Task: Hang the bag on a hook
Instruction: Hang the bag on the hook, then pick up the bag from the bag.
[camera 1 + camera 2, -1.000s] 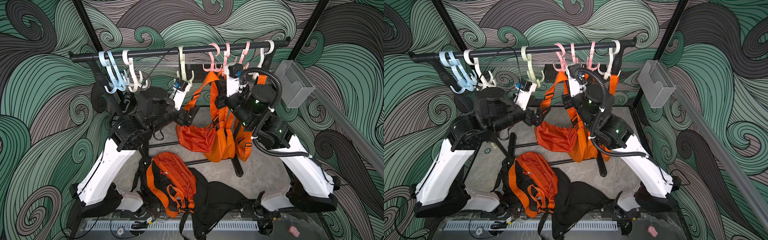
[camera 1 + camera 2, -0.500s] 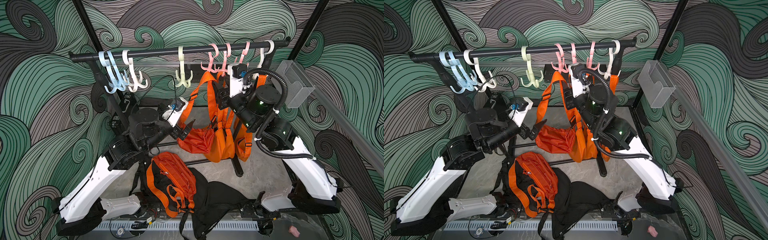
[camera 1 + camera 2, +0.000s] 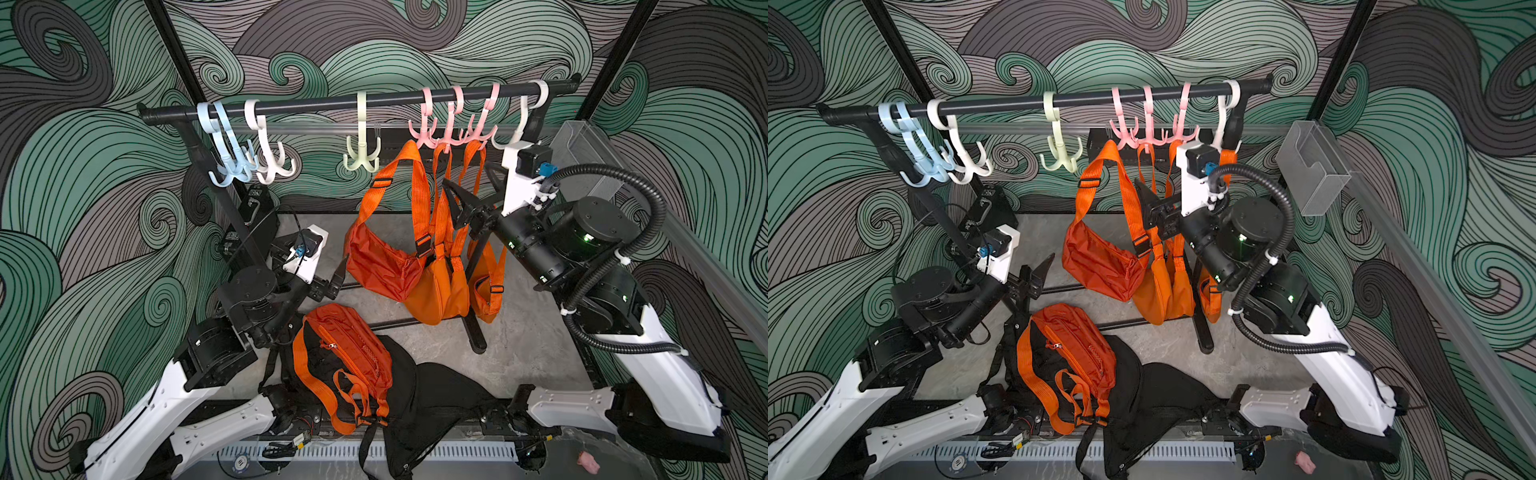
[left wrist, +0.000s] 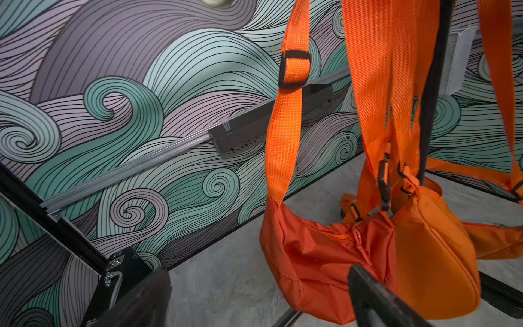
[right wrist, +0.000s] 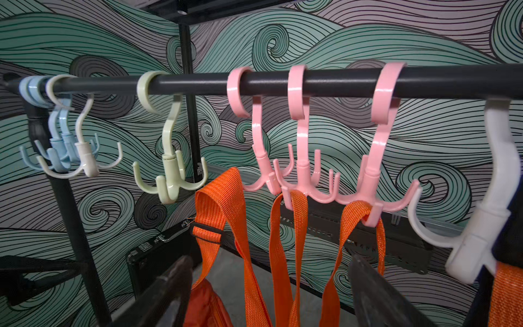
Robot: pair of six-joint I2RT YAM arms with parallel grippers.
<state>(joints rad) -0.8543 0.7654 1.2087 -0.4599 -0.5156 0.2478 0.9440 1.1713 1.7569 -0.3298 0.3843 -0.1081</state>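
Orange strap (image 5: 219, 192) sits near the prong tip of a pink hook (image 5: 261, 158), the bag (image 3: 382, 262) dangling beneath. The right end effector (image 5: 270, 266) and left end effector (image 4: 257, 271) both gape wide, holding nothing. A careless pull-back could snag webbing and flick the loop off.

Bag (image 3: 382, 266): red-orange fabric sling pouch, crescent-shaped, with a zip along its upper edge. It hangs clear of the floor with its body slightly tilted.

Strap (image 5: 218, 198): wide orange webbing with a black slider (image 4: 295, 54). It forms a loop drawn taut above the pouch.

Hook (image 5: 260, 153): pink plastic, with a C-shaped top over the black rail (image 5: 339, 82) and several upturned prongs at the foot. It is the end unit of three pink ones, the leftmost as the robot sees them. The strap apex sits at one prong; the contact itself is hidden behind the webbing.
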